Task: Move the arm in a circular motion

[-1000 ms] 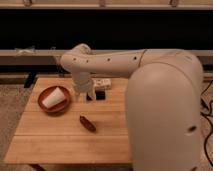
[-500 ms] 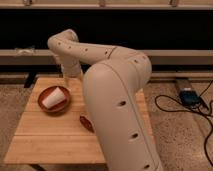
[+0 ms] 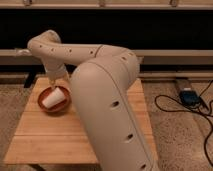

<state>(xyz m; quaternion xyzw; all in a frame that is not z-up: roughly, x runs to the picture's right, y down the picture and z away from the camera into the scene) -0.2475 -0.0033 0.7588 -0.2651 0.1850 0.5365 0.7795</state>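
Observation:
The cream-white arm point(image 3: 107, 95) fills the middle of the camera view. Its thick segment rises from the bottom edge, bends at the upper right, runs left to a rounded joint point(image 3: 44, 46), then drops down. The gripper point(image 3: 52, 81) is at the narrow end, pointing down high above the far rim of a red bowl point(image 3: 46, 105). A white cup point(image 3: 55, 97) lies tilted in the bowl.
A wooden table point(image 3: 50, 137) holds the bowl at its left side. The arm hides the table's middle. On the floor to the right lie a blue-and-black device point(image 3: 190, 96) and black cables point(image 3: 172, 106). A dark wall with a ledge runs behind.
The arm has swung left and towards the camera. The gripper now hangs over the bowl's far rim. The small brown object and the dark object on the table are now hidden behind the arm.

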